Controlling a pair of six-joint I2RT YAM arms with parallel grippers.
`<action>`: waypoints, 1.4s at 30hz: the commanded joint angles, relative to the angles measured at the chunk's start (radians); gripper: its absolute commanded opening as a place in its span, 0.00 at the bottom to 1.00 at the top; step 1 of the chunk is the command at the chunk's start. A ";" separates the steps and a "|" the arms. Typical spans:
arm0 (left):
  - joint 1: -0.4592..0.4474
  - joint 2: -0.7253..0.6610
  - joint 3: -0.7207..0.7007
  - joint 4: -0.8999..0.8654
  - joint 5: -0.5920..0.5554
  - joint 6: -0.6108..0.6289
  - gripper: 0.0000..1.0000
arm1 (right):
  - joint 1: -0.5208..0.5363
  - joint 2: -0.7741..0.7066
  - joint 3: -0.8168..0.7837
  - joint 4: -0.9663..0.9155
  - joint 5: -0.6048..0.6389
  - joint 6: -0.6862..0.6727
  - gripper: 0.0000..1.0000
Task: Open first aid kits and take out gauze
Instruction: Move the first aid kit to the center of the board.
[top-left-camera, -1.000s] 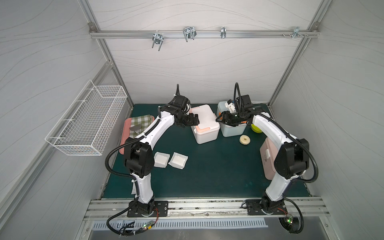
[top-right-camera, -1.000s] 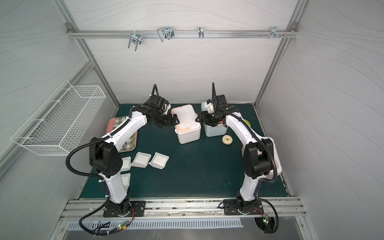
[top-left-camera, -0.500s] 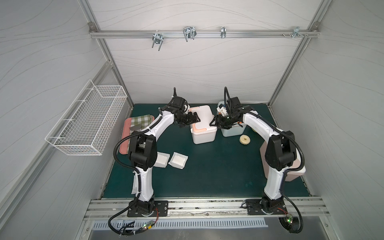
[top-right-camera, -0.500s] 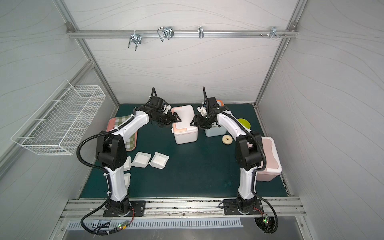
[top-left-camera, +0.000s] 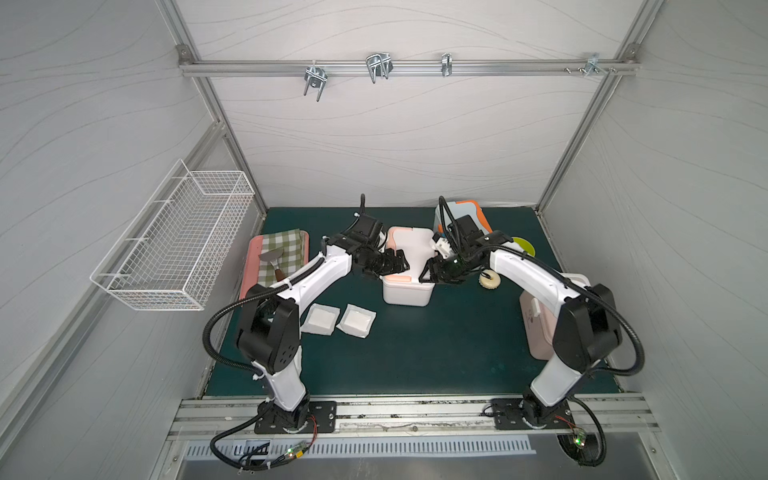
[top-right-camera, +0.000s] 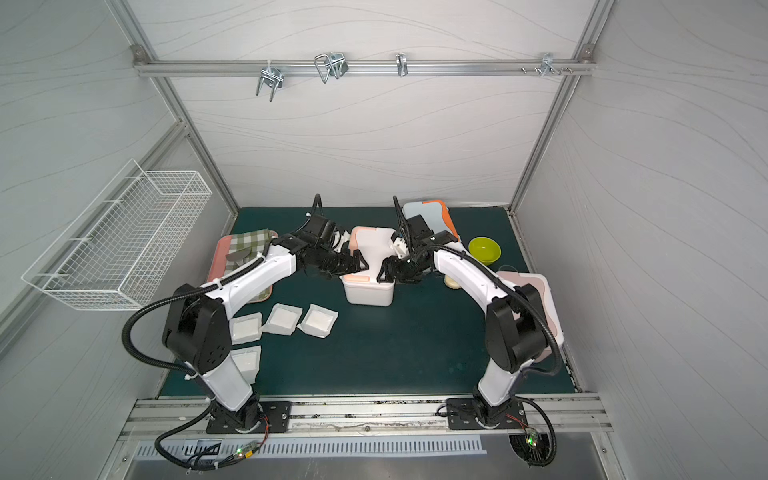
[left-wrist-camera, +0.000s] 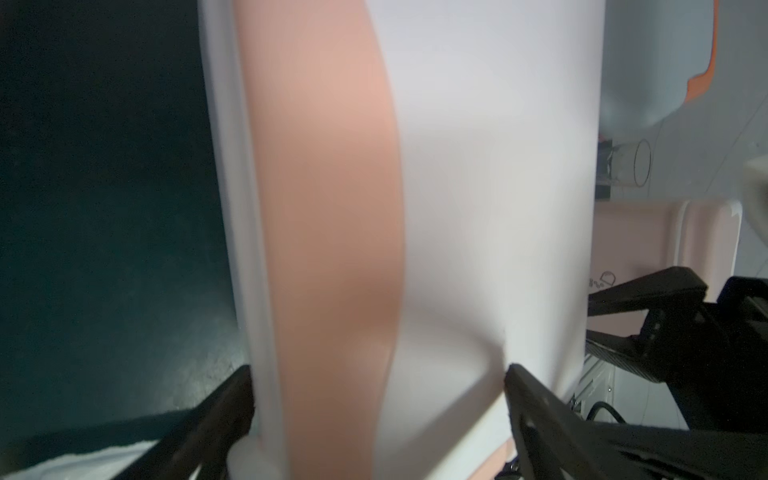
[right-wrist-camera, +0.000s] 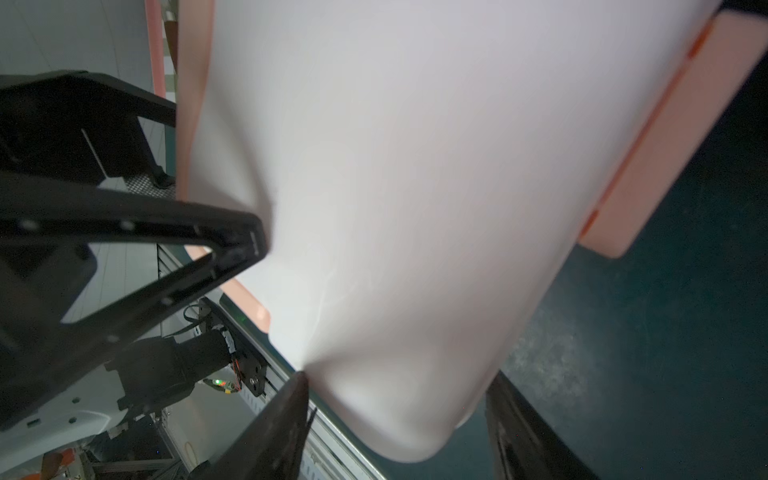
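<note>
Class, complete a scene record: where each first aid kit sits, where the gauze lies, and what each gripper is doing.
White kit: centre of mat, lid on
Blue kit: behind it
Pink kit: right edge of mat
Gauze: wrapped pads loose, front left
Left gripper: jaws astride white kit's left end, grip unclear
Right gripper: jaws astride its right end, grip unclear

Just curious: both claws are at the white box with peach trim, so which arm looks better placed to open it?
Left, probably. The left gripper straddles the peach flap on the white box. The right gripper straddles only a plain white corner, which suits steadying the box better.
</note>
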 joint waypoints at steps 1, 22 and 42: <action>-0.069 -0.103 -0.058 0.076 0.068 -0.050 0.93 | 0.053 -0.111 -0.075 0.021 -0.069 0.003 0.68; 0.080 -0.045 0.072 0.004 0.061 0.038 0.94 | -0.117 -0.130 -0.037 0.063 -0.090 0.003 0.89; -0.186 0.050 0.096 0.092 0.100 -0.044 0.92 | -0.019 -0.319 -0.292 0.054 -0.031 0.062 0.86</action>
